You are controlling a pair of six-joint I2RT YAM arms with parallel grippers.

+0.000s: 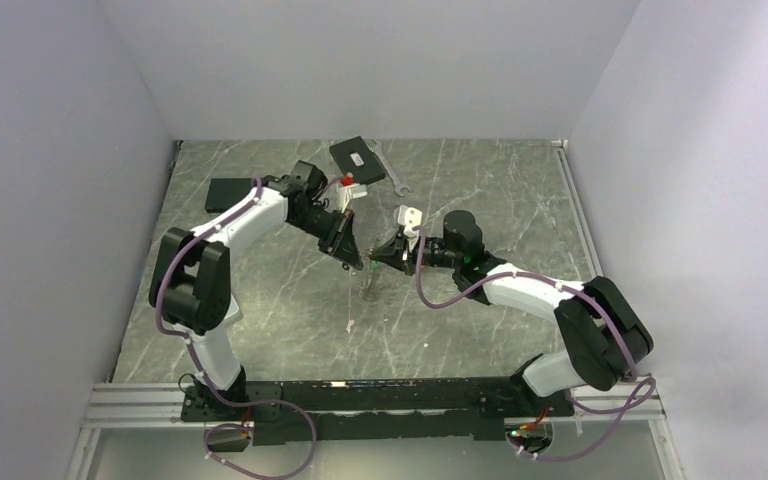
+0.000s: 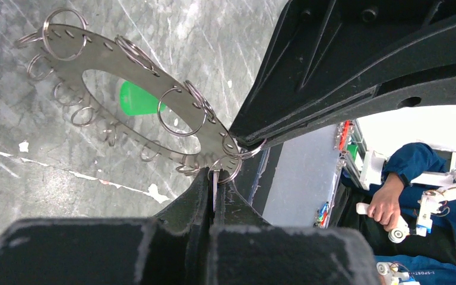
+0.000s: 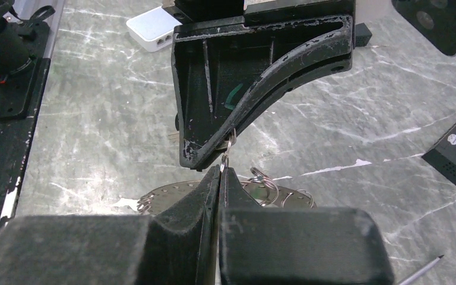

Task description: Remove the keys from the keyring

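Marble table [image 1: 290, 320] lies beneath. Left gripper [image 2: 215, 175] is clamped on the keyring's [image 2: 95, 50] rim; right gripper [image 3: 221, 172], tip to tip with it, pinches a neighbouring key. Keyring spreads beyond the left fingertips [image 2: 199, 190], green tag [image 2: 136, 98] inside. Wrench [image 1: 392, 172] lies far behind.

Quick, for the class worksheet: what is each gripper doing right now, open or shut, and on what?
Left gripper: shut, pinching the keyring at its rim.
Right gripper: shut on one of the keys at that rim.
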